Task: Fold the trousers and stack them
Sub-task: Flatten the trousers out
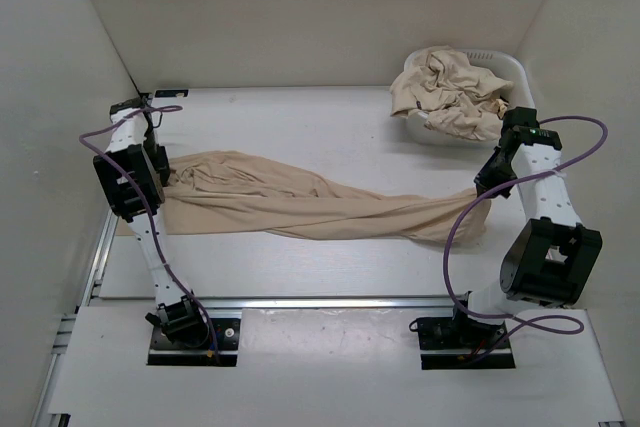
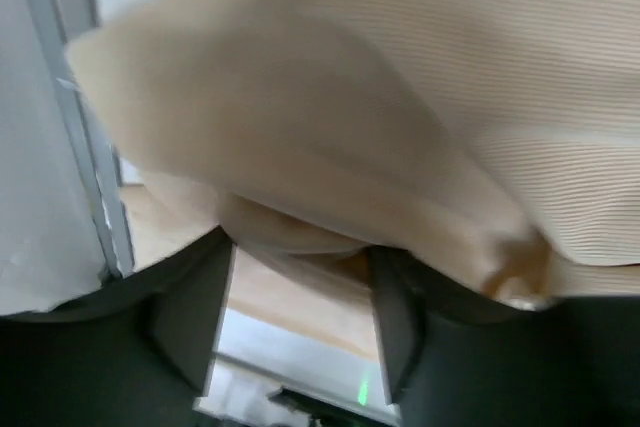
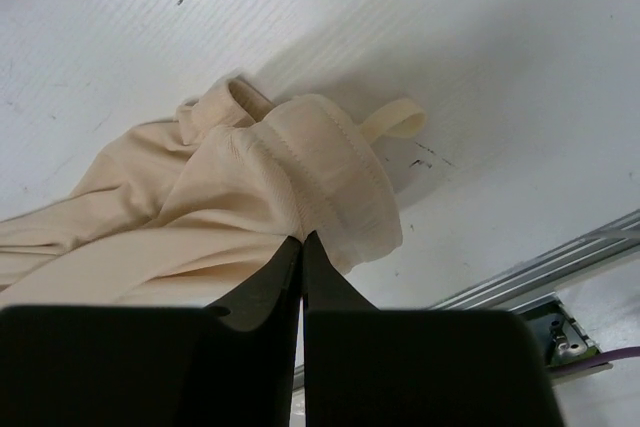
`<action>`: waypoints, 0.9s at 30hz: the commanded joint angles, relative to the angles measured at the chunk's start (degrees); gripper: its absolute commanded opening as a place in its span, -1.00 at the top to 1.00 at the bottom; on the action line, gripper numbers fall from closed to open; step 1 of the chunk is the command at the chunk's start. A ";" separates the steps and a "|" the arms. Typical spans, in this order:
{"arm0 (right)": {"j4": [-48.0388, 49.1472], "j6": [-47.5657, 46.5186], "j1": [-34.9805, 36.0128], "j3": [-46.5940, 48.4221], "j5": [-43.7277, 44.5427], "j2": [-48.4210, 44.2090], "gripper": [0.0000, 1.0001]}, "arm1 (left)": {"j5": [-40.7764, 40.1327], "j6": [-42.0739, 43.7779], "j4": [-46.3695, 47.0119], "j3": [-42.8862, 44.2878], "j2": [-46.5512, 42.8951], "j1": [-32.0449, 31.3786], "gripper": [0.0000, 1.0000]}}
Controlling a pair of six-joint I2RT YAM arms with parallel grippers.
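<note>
On white table [image 1: 300, 277], right gripper [image 3: 302, 247] pinches trousers [image 1: 300, 202].

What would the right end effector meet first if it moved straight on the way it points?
The trousers, whose stitched band the right end effector pinches; beyond that, probably the white table, though depth is unclear.
</note>
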 commanded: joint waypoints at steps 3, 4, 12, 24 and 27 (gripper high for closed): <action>1.97 -2.06 -0.26 1.46 -0.10 -0.68 1.00 | -0.45 -0.89 10.29 0.37 -8.29 2.54 -1.00; 1.97 -2.06 -0.26 1.46 -0.62 -0.68 1.00 | 1.47 -0.89 10.91 -2.42 -10.68 3.42 -1.00; 2.58 -2.06 -0.26 -1.61 -1.68 -2.96 1.00 | 7.82 -0.89 17.85 -32.22 -28.01 12.65 -1.00; 3.11 -2.59 -0.26 -1.62 -2.30 -4.02 1.00 | 6.67 -0.89 24.35 -34.97 -21.34 14.77 -1.00; 3.11 -3.12 -0.26 -2.23 -1.25 -5.42 1.00 | 6.68 -0.89 25.41 -36.28 -21.34 14.77 -1.00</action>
